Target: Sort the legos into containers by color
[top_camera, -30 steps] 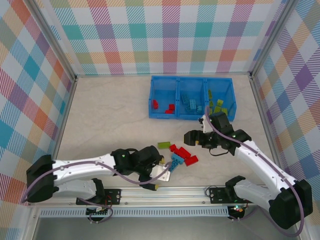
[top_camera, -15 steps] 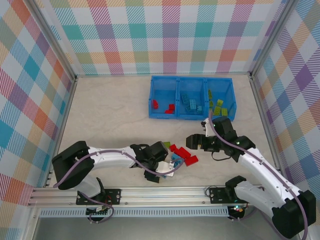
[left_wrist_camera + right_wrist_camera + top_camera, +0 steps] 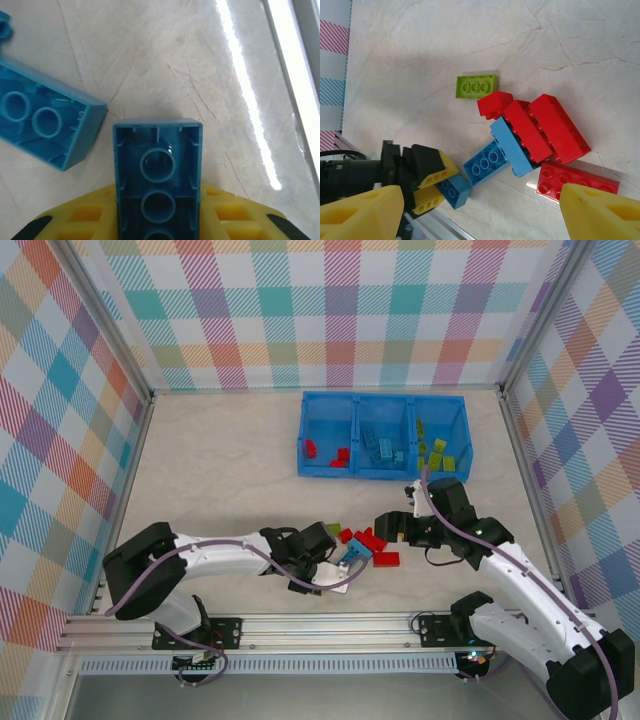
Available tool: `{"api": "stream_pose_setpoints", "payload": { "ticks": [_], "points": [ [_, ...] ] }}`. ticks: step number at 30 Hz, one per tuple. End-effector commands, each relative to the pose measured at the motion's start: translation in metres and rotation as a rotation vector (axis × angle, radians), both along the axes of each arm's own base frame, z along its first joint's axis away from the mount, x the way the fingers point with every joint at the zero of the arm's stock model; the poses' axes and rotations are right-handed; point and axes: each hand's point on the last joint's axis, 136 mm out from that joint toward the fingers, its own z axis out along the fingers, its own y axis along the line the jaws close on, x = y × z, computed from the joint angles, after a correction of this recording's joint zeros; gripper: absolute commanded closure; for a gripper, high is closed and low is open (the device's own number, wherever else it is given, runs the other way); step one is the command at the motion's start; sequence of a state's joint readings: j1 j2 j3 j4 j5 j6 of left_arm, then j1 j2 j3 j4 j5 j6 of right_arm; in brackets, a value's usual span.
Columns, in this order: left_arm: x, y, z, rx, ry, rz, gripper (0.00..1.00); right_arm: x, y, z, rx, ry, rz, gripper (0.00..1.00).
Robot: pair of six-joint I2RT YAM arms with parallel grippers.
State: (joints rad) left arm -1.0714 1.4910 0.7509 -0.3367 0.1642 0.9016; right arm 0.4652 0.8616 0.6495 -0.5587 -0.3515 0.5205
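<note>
You have a light blue brick (image 3: 158, 165) pinched in your left gripper (image 3: 159, 220), in front of the blue bin tray (image 3: 383, 397).

The brick shows its hollow side to the left wrist camera, with yellow fingers (image 3: 85, 217) tight on both sides. Another blue brick (image 3: 50, 122) lies just beside it. Both are in the loose pile (image 3: 368, 543) in front of the tray, with red bricks (image 3: 545, 127) and one green brick (image 3: 476, 86) on the pile's tray side. Your right gripper (image 3: 388, 527) hangs between the pile and the tray, jaws wide apart, holding nothing. In the tray, the left box (image 3: 322, 420) has red ones, the middle box (image 3: 383, 412) blue, the right box (image 3: 448, 418) green.
</note>
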Motion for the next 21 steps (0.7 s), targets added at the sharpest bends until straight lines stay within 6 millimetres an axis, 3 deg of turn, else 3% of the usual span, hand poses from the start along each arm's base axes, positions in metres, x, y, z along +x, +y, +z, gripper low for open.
{"api": "stream_pose_setpoints", "payload": {
  "ticks": [1, 5, 9, 14, 18, 21],
  "points": [
    [0.004, -0.012, 0.042, -0.163, -0.032, 0.035, 0.7, -0.008, 0.004, 0.004, 0.04, 0.013, 0.021, 0.18],
    [0.04, -0.036, 0.108, -0.406, -0.123, 0.195, 0.7, -0.003, 0.005, 0.02, 0.085, -0.048, -0.009, 0.19],
    [0.098, -0.061, 0.154, -0.547, -0.186, 0.403, 0.67, 0.015, -0.022, 0.034, 0.057, -0.169, -0.204, 0.22],
    [0.187, -0.1, 0.173, -0.604, -0.209, 0.627, 0.67, 0.021, -0.053, 0.042, 0.03, -0.245, -0.385, 0.22],
    [0.256, -0.131, 0.179, -0.637, -0.228, 0.714, 0.67, 0.02, -0.054, 0.049, 0.03, -0.253, -0.385, 0.23],
    [0.296, -0.147, 0.166, -0.588, -0.286, 0.746, 0.64, 0.017, -0.05, 0.048, 0.018, -0.224, -0.351, 0.23]
  ]
}}
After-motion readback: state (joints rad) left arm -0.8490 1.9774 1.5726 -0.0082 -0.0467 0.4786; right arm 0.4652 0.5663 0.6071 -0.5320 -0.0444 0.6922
